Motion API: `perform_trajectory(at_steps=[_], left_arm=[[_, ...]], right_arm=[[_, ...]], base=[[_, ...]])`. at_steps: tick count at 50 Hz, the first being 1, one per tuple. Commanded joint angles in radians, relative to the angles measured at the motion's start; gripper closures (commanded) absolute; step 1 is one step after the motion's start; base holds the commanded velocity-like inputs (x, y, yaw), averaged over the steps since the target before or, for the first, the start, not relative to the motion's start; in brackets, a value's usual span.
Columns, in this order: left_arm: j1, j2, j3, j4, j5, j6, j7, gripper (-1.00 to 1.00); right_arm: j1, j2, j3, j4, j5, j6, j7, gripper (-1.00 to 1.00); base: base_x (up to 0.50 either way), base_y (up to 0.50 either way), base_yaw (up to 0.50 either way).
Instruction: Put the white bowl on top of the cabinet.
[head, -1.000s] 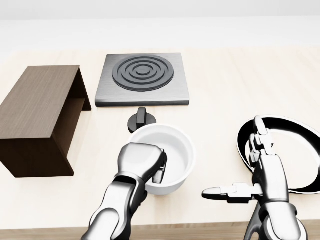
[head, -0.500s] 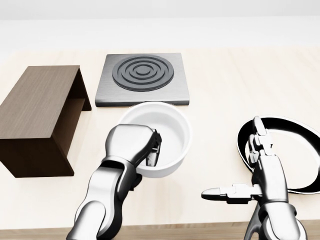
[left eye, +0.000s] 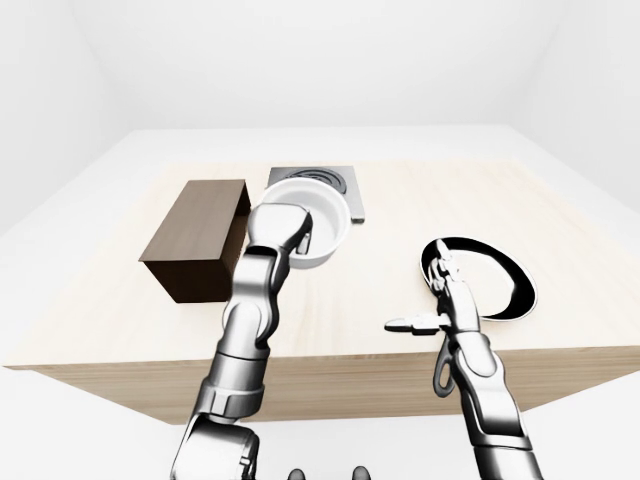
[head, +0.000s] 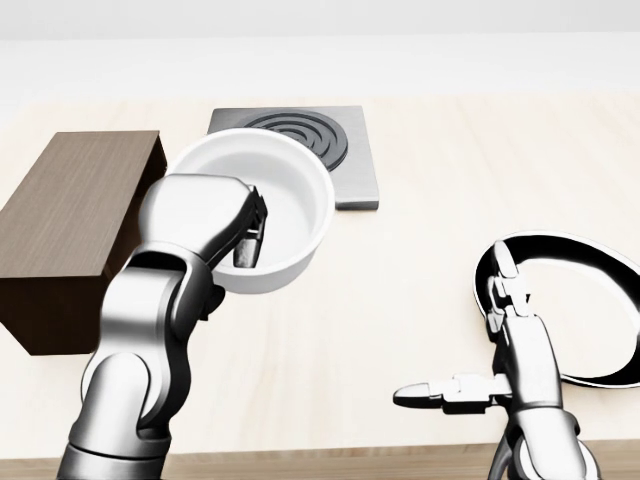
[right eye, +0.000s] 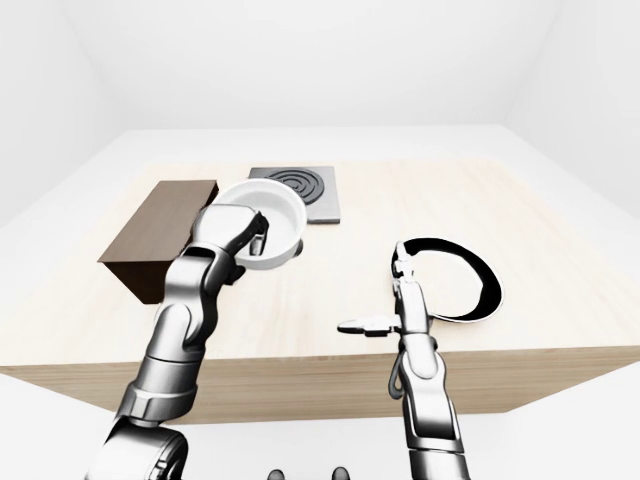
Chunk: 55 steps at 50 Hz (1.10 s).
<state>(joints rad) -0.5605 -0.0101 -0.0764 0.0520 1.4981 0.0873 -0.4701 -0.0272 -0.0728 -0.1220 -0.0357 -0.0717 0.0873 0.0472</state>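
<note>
The white bowl (head: 288, 200) hangs in the air above the table, tilted a little, just right of the dark wooden cabinet (head: 70, 225) in the head view. My left hand (head: 248, 242) is shut on the bowl's near rim, with fingers curled inside it and the palm outside. The bowl hides part of the stove behind it. The cabinet's top is bare. Low on the right, my right hand (head: 468, 338) stands open over the table with its thumb pointing left, holding nothing.
A grey hotplate (head: 350, 150) with dark rings lies at the top centre, partly behind the bowl. A black frying pan (head: 585, 375) with a white inside lies at the right, behind my right hand. The table's near edge runs along the bottom.
My left hand has lifted the bowl off the table and carried it up and left toward the cabinet. The black knob is now hidden. The right hand barely shifted.
</note>
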Motion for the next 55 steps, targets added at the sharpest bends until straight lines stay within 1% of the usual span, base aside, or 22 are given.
perform_trajectory(at_steps=[1, 2, 5, 7, 10, 15, 20, 26, 29, 31, 33, 36, 40, 41, 43, 50, 55], left_arm=[[-0.076, 0.042, 0.045, -0.08, 0.06, 0.0, -0.073, 1.0], [-0.076, 0.041, 0.046, -0.08, 0.06, 0.0, -0.073, 1.0], [-0.11, 0.06, 0.065, -0.106, 0.086, 0.0, -0.124, 1.0], [-0.116, 0.062, 0.069, -0.111, 0.088, 0.0, -0.129, 1.0], [-0.123, 0.078, 0.085, -0.126, 0.094, 0.0, -0.154, 1.0], [-0.14, 0.097, 0.101, -0.117, 0.073, 0.0, -0.15, 1.0], [-0.126, 0.109, 0.103, -0.118, 0.06, 0.0, -0.145, 1.0], [-0.139, 0.131, 0.118, -0.128, 0.039, 0.0, -0.146, 1.0], [-0.138, 0.143, 0.123, -0.138, 0.034, 0.0, -0.155, 1.0], [-0.153, 0.156, 0.141, -0.153, 0.026, 0.0, -0.159, 1.0], [-0.153, 0.159, 0.139, -0.153, 0.023, 0.0, -0.159, 1.0], [-0.154, 0.195, 0.161, -0.178, 0.009, 0.0, -0.176, 1.0], [-0.159, 0.217, 0.175, -0.194, -0.007, 0.0, -0.187, 1.0], [-0.165, 0.233, 0.187, -0.198, -0.013, 0.0, -0.195, 1.0], [-0.163, 0.246, 0.192, -0.201, -0.024, 0.0, -0.194, 1.0], [-0.156, 0.277, 0.206, -0.204, -0.058, 0.0, -0.184, 1.0], [-0.146, 0.294, 0.209, -0.208, -0.059, 0.0, -0.187, 1.0]], right_arm=[[0.0, 0.005, 0.013, 0.013, -0.014, 0.0, -0.002, -1.0], [0.0, 0.005, 0.013, 0.013, -0.014, 0.0, -0.002, -1.0], [-0.003, 0.005, 0.015, 0.021, -0.017, 0.0, -0.003, -1.0], [-0.003, 0.005, 0.015, 0.021, -0.017, 0.0, -0.002, -1.0], [-0.003, 0.005, 0.016, 0.019, -0.018, 0.0, -0.002, -1.0], [0.001, 0.006, 0.017, 0.015, -0.02, 0.0, -0.001, -1.0], [-0.002, 0.006, 0.018, 0.021, -0.022, 0.0, -0.003, -1.0], [-0.001, 0.006, 0.018, 0.017, -0.022, 0.0, -0.002, -1.0], [0.001, 0.007, 0.019, 0.018, -0.023, 0.0, -0.002, -1.0], [0.003, 0.007, 0.02, 0.019, -0.025, 0.0, -0.003, -1.0], [0.003, 0.007, 0.02, 0.018, -0.025, 0.0, -0.003, -1.0], [0.003, 0.009, 0.023, 0.022, -0.029, 0.0, -0.005, -1.0], [0.0, 0.011, 0.029, 0.035, -0.036, 0.0, -0.011, -1.0], [0.001, 0.012, 0.032, 0.039, -0.04, 0.0, -0.012, -1.0], [0.001, 0.011, 0.032, 0.037, -0.04, 0.0, -0.01, -1.0], [0.002, 0.013, 0.036, 0.041, -0.046, 0.0, -0.012, -1.0], [0.001, 0.013, 0.036, 0.042, -0.048, 0.0, -0.012, -1.0]], base=[[0.0, 0.0, 0.0], [0.0, 0.0, 0.0], [0.0, 0.0, 0.0], [0.0, 0.0, 0.0], [0.0, 0.0, 0.0], [0.0, 0.0, 0.0], [0.0, 0.0, 0.0], [0.0, 0.0, 0.0], [0.0, 0.0, 0.0], [0.0, 0.0, 0.0], [0.0, 0.0, 0.0], [0.0, 0.0, 0.0], [0.0, 0.0, 0.0], [0.0, 0.0, 0.0], [0.0, 0.0, 0.0], [0.0, 0.0, 0.0], [0.0, 0.0, 0.0]])
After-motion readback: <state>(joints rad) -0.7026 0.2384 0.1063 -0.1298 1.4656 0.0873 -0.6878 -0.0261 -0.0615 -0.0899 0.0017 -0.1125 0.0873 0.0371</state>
